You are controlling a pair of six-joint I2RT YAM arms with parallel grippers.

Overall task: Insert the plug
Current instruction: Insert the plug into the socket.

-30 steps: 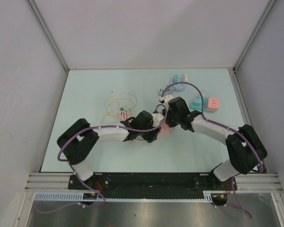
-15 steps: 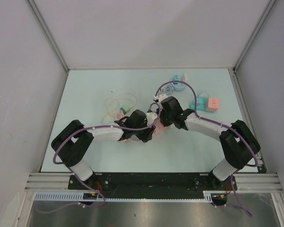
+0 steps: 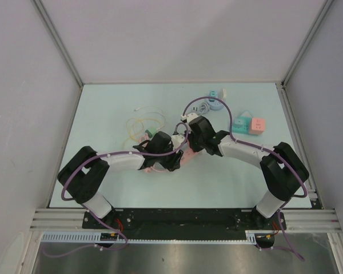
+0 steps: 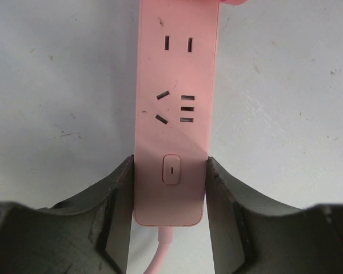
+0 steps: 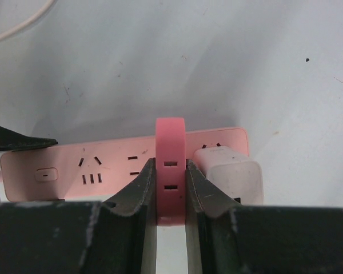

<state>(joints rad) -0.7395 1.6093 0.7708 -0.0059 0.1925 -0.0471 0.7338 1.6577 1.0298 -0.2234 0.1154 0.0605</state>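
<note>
Pale, scuffed table (image 3: pixel 115 193) fills the overhead view between grey walls. The left arm (image 3: pixel 123 161) and right arm (image 3: pixel 246 149) meet at its middle, and their black wrists cover nearly everything beneath, so only slivers of a pink power strip (image 3: pixel 186 157) show and neither grip can be read from above. Beyond the wrists lies a loose coil of cables (image 3: pixel 142 127), and past the right arm a teal cube socket (image 3: pixel 239 124) sits just beside a pink cube socket (image 3: pixel 258 125). From the left wrist, the left gripper (image 4: pixel 170 162) is pressed against both long sides of the strip at its switch (image 4: pixel 171 169) end. The sockets run on ahead of the fingertips, the far end is cut off at the frame's top, and the cord (image 4: pixel 160 257) trails back between the fingers. From the right wrist, the right gripper (image 5: pixel 170 165) pinches a narrow pink plug (image 5: pixel 170 134) upright over the strip, which lies crosswise ahead of the fingers. Its pins are hidden, so whether it is seated cannot be told. Just right of the fingers a white charger (image 5: pixel 228 171) stands on the strip's end.
</note>
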